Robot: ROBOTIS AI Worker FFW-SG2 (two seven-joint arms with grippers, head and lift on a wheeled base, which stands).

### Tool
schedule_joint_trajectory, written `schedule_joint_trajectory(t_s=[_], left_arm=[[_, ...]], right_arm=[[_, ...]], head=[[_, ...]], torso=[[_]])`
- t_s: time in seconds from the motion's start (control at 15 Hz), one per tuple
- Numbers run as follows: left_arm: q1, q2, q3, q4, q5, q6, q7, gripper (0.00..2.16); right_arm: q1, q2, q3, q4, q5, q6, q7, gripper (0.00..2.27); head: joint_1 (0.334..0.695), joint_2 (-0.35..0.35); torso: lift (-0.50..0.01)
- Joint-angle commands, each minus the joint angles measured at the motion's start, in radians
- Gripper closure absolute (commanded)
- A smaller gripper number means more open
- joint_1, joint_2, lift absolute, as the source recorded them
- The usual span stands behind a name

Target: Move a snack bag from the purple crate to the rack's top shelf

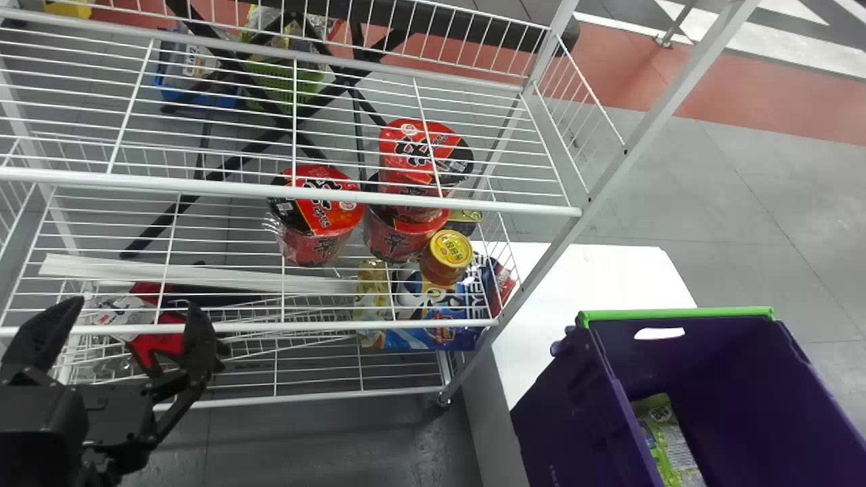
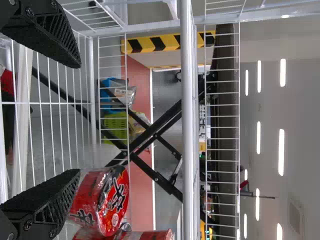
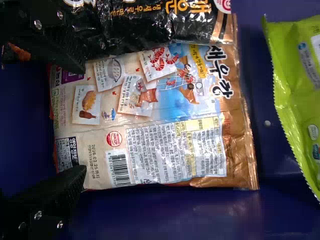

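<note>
Left pincer: two black ridged fingers spread well apart, at the white wire rack. Near one finger, a red noodle cup, clear-wrapped; contact with it, cannot tell. More red packaging just beside the cup, cut off by the view's edge. Long white strip near the fingers. Seen through the wires: black crossed bars, lime-green basket, blue basket next to it. Beyond, red floor band, yellow-and-black striped barrier, lit ceiling lights.
</note>
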Motion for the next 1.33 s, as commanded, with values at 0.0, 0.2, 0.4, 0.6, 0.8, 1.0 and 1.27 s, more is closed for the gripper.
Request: schedule_joint_trajectory(t_s=[0.0, 0.2, 0.4, 0.6, 0.8, 1.0, 1.27], left_arm=[[0.000, 0.001, 0.000, 0.002, 0.000, 0.000, 0.000, 0.06], [0.000, 0.004, -0.001, 0.000, 0.000, -0.003, 0.000, 0.06], [0.000, 0.004, 0.000, 0.003, 0.000, -0.009, -0.002, 0.06], [-0.002, 0.001, 0.002, 0.009, 0.002, -0.025, -0.005, 0.06], [-0.005, 0.001, 0.002, 0.011, 0.005, -0.025, -0.005, 0.06], [-0.006, 0.001, 0.008, 0.019, 0.008, -0.028, -0.005, 0.06], [-0.012, 0.002, 0.012, 0.028, 0.014, -0.028, -0.006, 0.06]], right_arm=[[-0.003, 0.002, 0.024, 0.014, 0.006, -0.011, -0.019, 0.15], [-0.011, 0.006, 0.032, 0.036, 0.006, -0.044, -0.041, 0.15], [-0.016, 0.008, 0.032, 0.051, 0.005, -0.063, -0.074, 0.15], [-0.016, 0.011, 0.029, 0.054, -0.006, -0.078, -0.096, 0.15], [-0.025, 0.016, 0.028, 0.059, -0.012, -0.081, -0.108, 0.15], [-0.037, 0.016, 0.029, 0.076, -0.018, -0.072, -0.107, 0.31], [-0.042, 0.019, 0.015, 0.083, -0.055, -0.048, -0.119, 1.80]], head=[[0.695, -0.350], [0.695, -0.350], [0.695, -0.350], [0.695, -0.350], [0.695, -0.350], [0.695, -0.350], [0.695, -0.350]], torso=[[-0.464], [-0.464], [-0.464], [-0.464], [-0.464], [-0.464], [-0.464]])
